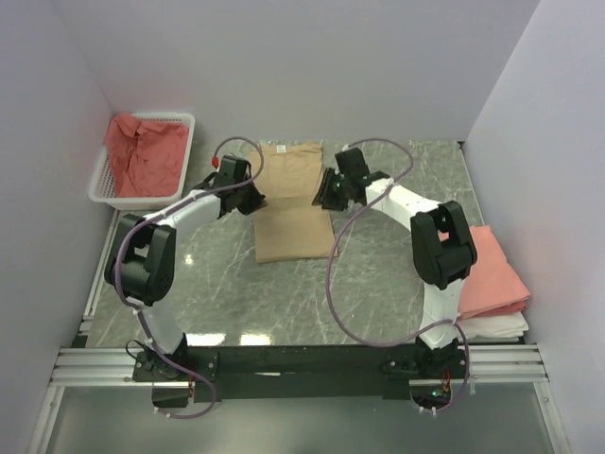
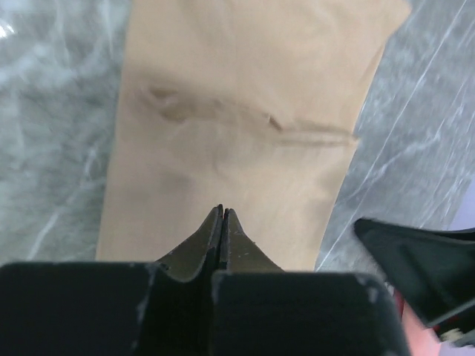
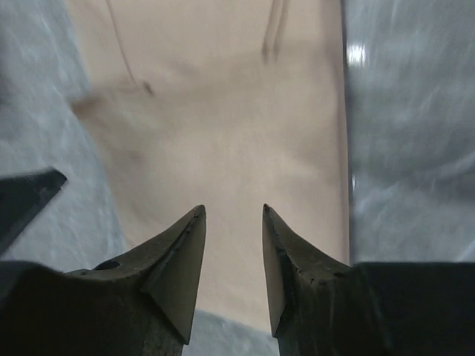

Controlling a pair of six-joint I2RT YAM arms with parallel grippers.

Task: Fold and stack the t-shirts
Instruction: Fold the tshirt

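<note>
A tan t-shirt lies on the marble table as a long narrow strip, with a crease across its middle. My left gripper is at its left edge. In the left wrist view the gripper is shut with nothing between the jaws, just above the tan cloth. My right gripper is at the shirt's right edge. In the right wrist view it is open and empty over the tan cloth.
A white basket at the back left holds a crumpled red shirt. At the right edge a folded pink shirt lies on a folded white one. White walls stand close on three sides.
</note>
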